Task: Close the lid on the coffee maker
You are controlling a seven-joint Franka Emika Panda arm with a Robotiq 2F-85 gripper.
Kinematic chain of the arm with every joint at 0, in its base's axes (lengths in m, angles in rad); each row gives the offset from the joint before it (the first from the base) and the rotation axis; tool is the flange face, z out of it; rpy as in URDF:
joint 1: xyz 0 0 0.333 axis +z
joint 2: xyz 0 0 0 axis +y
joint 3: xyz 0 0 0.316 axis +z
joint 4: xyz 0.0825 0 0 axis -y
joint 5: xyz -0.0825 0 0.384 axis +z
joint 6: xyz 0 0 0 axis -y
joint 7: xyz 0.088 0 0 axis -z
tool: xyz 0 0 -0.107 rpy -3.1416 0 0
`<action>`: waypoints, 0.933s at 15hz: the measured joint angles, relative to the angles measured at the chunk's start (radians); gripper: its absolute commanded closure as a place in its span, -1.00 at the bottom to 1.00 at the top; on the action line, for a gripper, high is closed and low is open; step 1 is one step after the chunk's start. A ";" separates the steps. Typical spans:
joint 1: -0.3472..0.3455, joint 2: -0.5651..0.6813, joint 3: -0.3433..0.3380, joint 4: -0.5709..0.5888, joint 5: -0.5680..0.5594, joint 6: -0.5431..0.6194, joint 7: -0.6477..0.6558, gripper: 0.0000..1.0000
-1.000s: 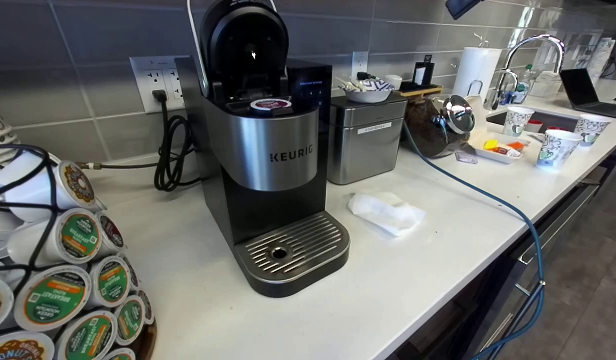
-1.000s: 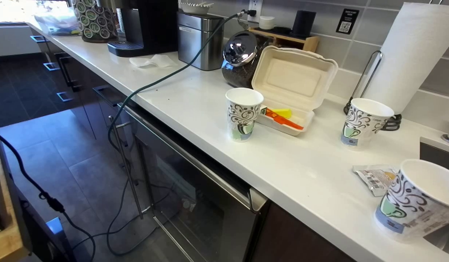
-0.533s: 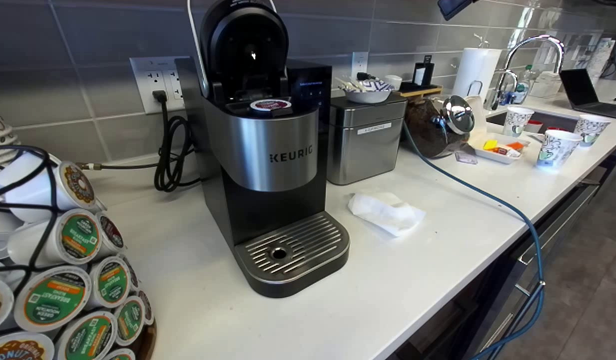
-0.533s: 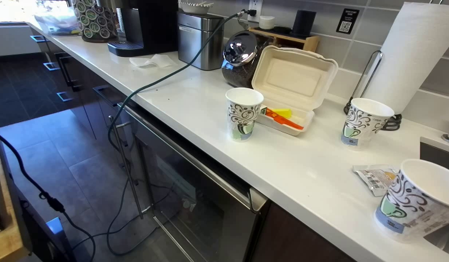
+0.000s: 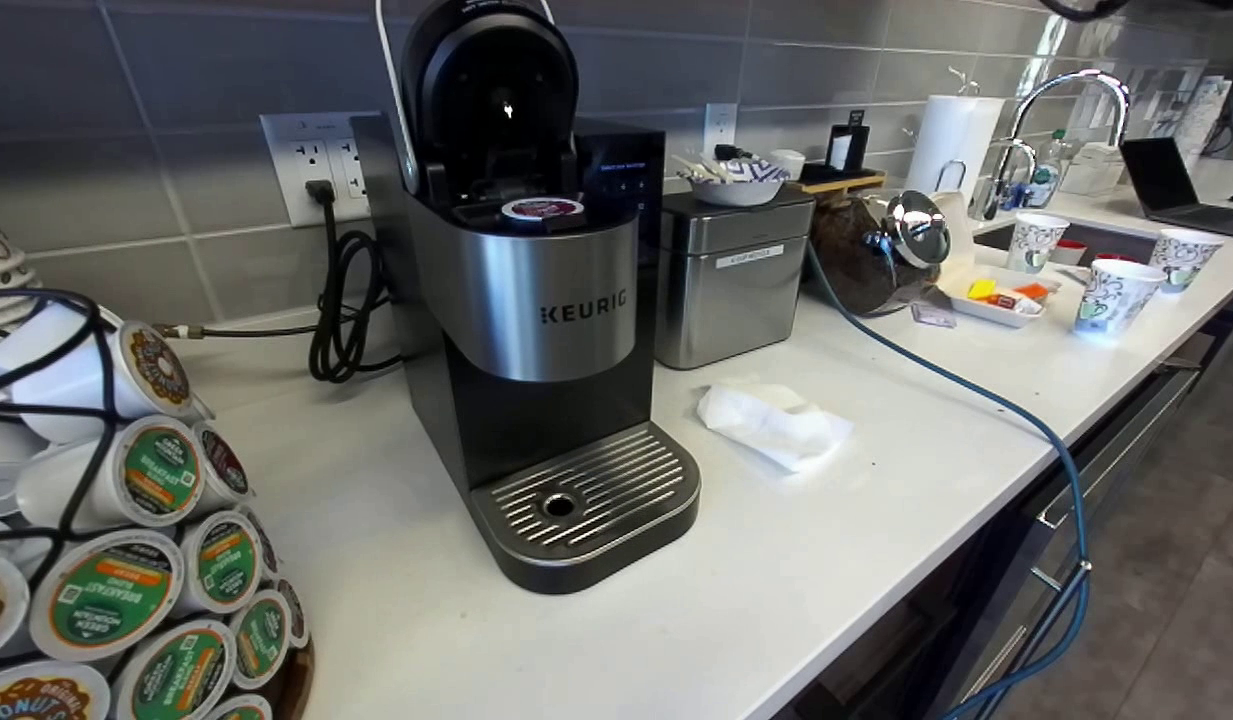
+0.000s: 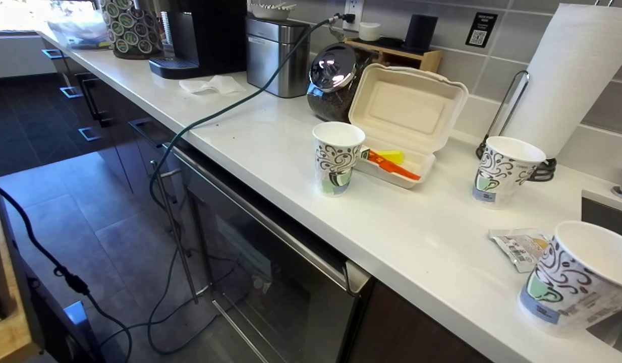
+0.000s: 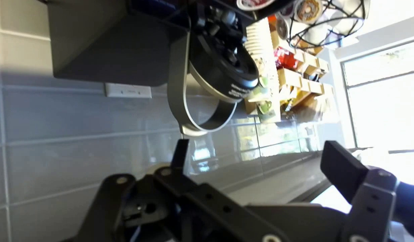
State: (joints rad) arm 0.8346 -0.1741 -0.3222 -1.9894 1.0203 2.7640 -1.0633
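We find the lid (image 5: 491,90) raised near 12 o'clock on the coffee maker (image 5: 546,320), its hollow underside showing in an exterior view. A pod (image 5: 542,209) sits below, at 5 o'clock from the lid. In the wrist view we have the gripper (image 7: 259,154) with its fingers (image 7: 342,166) spread wide; the lid is at 11 o'clock from it, and the lid's looped handle (image 7: 177,87) hangs just above the 9 o'clock fingertip, though we cannot tell whether they touch. On the counter (image 5: 496,650), reckoning from the coffee maker, we see a canister (image 5: 734,300) at 3 o'clock, a napkin (image 5: 771,425) at 4 and more pods (image 5: 106,597) piled at 8. In an exterior view we count three cups (image 6: 337,161) about 4 o'clock from the coffee maker.
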 measured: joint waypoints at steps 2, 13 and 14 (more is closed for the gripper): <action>0.046 0.026 -0.056 0.048 0.154 -0.037 -0.146 -1.00; -0.339 0.192 0.171 0.059 0.632 -0.256 -0.566 -1.00; -0.387 0.209 0.222 0.074 0.643 -0.256 -0.568 -1.00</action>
State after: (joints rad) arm 0.4480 0.0349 -0.0999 -1.9158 1.6628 2.5075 -1.6312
